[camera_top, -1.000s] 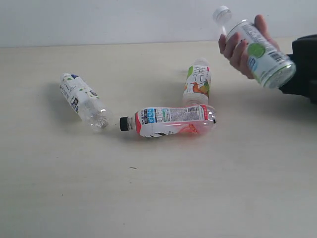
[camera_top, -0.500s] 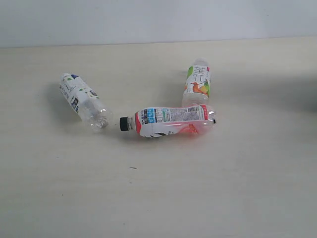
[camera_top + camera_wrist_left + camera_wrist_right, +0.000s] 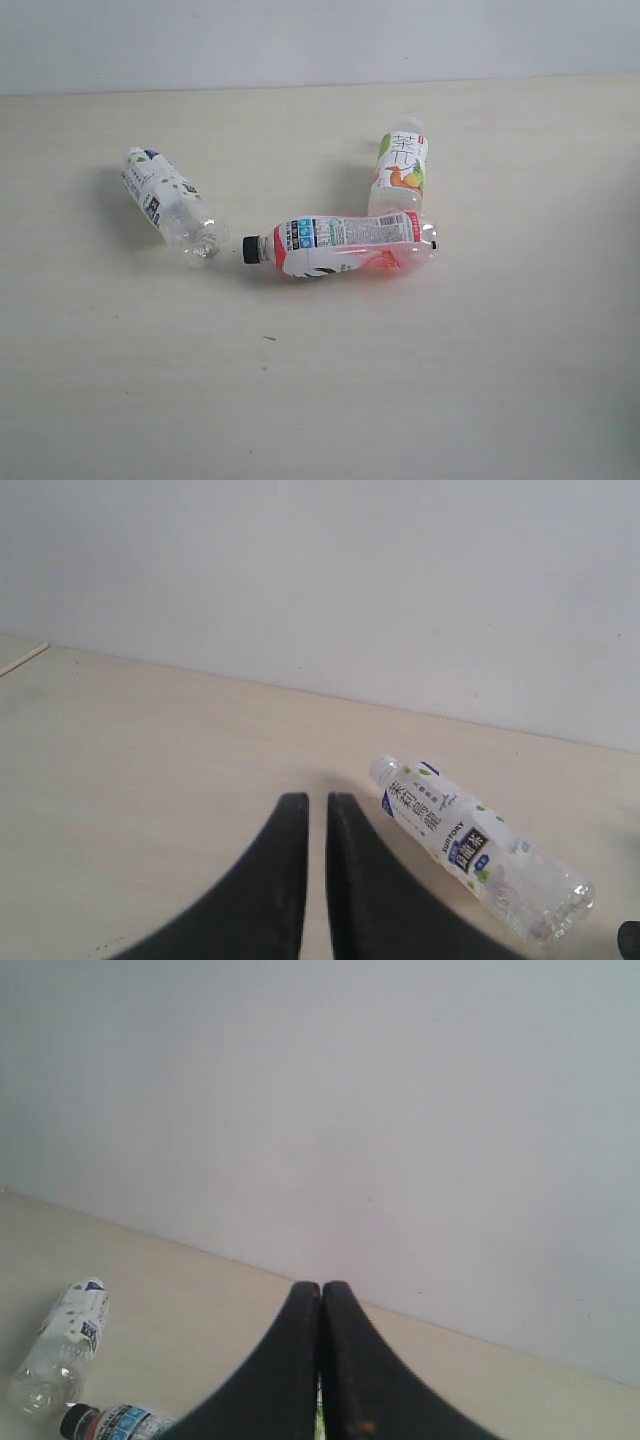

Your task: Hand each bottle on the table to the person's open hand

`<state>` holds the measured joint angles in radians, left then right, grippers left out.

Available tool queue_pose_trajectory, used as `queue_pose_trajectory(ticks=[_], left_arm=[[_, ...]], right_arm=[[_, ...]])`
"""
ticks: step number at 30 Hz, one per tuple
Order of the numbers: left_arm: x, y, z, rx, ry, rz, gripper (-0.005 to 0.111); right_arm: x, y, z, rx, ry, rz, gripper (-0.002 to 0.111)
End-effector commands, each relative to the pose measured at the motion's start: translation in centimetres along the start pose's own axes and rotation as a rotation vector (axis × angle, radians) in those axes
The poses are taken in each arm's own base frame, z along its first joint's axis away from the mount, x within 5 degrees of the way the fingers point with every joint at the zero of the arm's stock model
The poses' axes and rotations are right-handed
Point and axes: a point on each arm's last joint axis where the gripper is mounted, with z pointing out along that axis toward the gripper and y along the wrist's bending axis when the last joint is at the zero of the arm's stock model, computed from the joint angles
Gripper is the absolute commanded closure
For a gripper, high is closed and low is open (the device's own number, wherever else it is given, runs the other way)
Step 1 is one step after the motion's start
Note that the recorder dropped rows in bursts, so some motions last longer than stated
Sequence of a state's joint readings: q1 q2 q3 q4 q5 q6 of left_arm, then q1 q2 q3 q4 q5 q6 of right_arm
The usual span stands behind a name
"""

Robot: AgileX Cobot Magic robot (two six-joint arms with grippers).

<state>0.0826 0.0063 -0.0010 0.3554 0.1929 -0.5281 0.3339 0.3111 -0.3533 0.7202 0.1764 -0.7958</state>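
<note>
With the left gripper point(image 3: 308, 805) nearly closed and the right gripper point(image 3: 321, 1288) clenched, both empty, the clear pink-red, black-capped plastic bottle point(image 3: 345, 243) on the cream table point(image 3: 400, 380) could be knocked rolling if the white orange-fruit-labelled bottle point(image 3: 400, 165) against its base is grasped off-centre.

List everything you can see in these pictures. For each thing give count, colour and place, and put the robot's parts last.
White bottle: one, clear, white label with dark print, lying on the table's left.
Pink bottle: one, pink-red with black cap, lying mid-table, cap toward the white one.
Fruit bottle: one, white label with orange fruit, just behind the pink one's base end.
Table: one, pale cream, under all three.
Wall: one, whitish, behind the table.
Left gripper: one, black, fingers nearly together, empty.
Right gripper: one, black, shut, empty.
</note>
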Motion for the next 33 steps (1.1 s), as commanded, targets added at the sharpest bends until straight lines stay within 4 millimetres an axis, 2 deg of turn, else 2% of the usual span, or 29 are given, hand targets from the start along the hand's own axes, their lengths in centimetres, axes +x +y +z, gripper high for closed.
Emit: queue_pose_trajectory(ticks=[1, 5, 33], left_arm=[[0.0, 0.0, 0.0, 0.007, -0.003, -0.001, 0.097], [0.0, 0.0, 0.0, 0.007, -0.003, -0.001, 0.097], [0.1, -0.5, 0.0, 0.082, 0.010, 0.008, 0.097]], right_arm=[[-0.3, 0.0, -0.9, 0.009, -0.058, 0.098, 0.108], [-0.6, 0.1, -1.9, 0.016, -0.108, 0.044, 0.108], [-0.5, 0.1, -1.8, 0.013, -0.102, 0.046, 0.108]])
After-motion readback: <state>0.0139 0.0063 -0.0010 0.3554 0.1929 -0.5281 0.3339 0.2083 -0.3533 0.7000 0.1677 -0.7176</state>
